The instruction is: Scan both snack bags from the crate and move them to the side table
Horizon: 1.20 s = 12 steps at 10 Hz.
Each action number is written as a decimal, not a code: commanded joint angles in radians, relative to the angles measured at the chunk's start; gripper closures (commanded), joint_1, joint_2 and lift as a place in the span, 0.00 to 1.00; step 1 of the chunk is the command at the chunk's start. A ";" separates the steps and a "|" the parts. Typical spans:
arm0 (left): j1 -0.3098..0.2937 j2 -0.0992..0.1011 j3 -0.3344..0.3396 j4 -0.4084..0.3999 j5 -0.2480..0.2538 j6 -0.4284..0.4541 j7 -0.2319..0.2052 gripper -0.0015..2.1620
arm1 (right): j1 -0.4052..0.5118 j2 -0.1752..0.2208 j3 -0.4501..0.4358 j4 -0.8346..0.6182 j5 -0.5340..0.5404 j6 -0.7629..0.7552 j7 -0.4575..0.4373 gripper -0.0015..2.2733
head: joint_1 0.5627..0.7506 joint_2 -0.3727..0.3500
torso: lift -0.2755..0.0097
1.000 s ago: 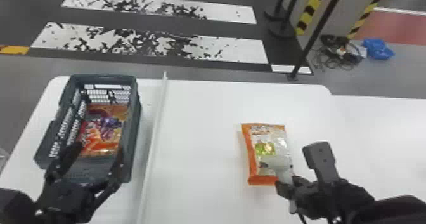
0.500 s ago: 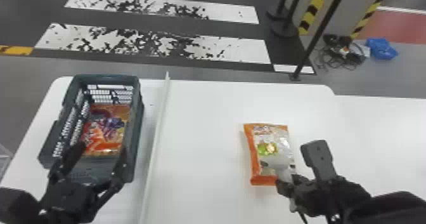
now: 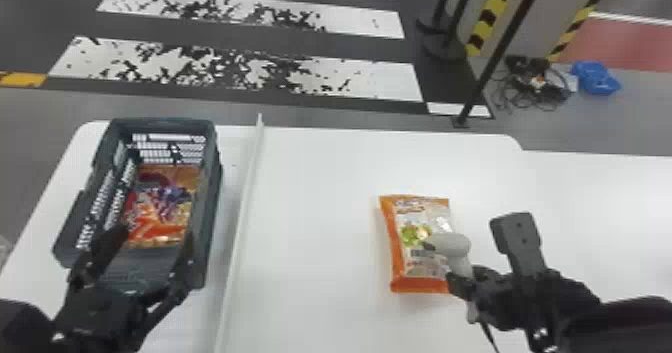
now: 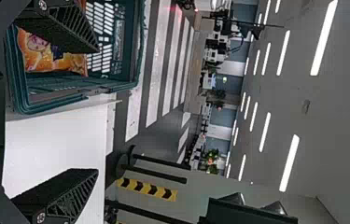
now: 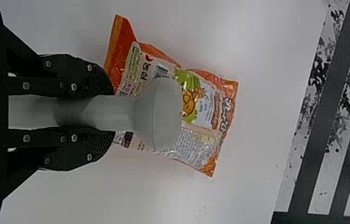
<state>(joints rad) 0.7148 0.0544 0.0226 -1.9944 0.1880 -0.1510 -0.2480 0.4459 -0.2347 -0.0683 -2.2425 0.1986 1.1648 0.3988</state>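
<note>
Crate of dark green-grey plastic with slotted walls (image 3: 212, 192) sits under and beyond the left gripper (image 3: 156, 237), with 1 flat, glossy orange-and-red snack bag (image 3: 165, 217) visible inside it. That gripper's 2 fingers are wide apart over the crate's near end. To the right of it, a thin pale raised strip (image 3: 246, 197) runs front to back, standing between the crate and the right gripper (image 3: 462, 279). The right gripper is closed around the handle of a pale grey handheld scanner (image 3: 450, 244), whose head covers part of an orange-and-silver snack bag (image 3: 415, 217) lying on the table just to the left of and beyond the gripper.

The right wrist view shows the handle clamped between 2 fingers and the bag's back panel, with its barcode (image 5: 162, 71) beside the scanner head. The left wrist view adds long ceiling lights (image 4: 324, 37) and a yellow-and-black striped band (image 4: 147, 188) beyond the left gripper.

Under both grippers is a smooth white tabletop (image 3: 320, 217), meeting another white surface (image 3: 610, 187) beyond the right gripper on its right. Farther out, the dark floor carries worn white stripes (image 3: 370, 79); a black post (image 3: 492, 67), tangled cables (image 3: 542, 89) and a blue bundle (image 3: 595, 77) stand or lie beyond the right gripper.
</note>
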 commanded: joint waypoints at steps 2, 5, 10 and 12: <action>0.002 -0.001 -0.001 -0.001 -0.001 -0.003 0.000 0.04 | -0.024 0.000 -0.100 0.046 -0.025 -0.040 -0.003 0.99 | 0.70 0.26 | 0.86; 0.000 0.001 -0.001 -0.001 -0.001 0.000 0.000 0.04 | -0.082 -0.005 -0.199 0.193 -0.048 -0.125 -0.005 0.99 | 0.70 0.12 | 0.86; 0.005 0.004 0.000 -0.009 -0.001 0.000 0.000 0.04 | -0.194 -0.069 -0.251 0.468 -0.088 -0.273 -0.008 0.99 | 0.70 0.03 | 0.86; 0.006 0.005 0.002 -0.009 -0.001 0.000 0.000 0.04 | -0.239 -0.091 -0.243 0.554 -0.088 -0.300 -0.005 0.99 | 0.70 0.03 | 0.86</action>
<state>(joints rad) 0.7207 0.0589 0.0235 -2.0036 0.1875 -0.1510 -0.2485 0.2193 -0.3180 -0.3148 -1.7129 0.1106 0.8736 0.3943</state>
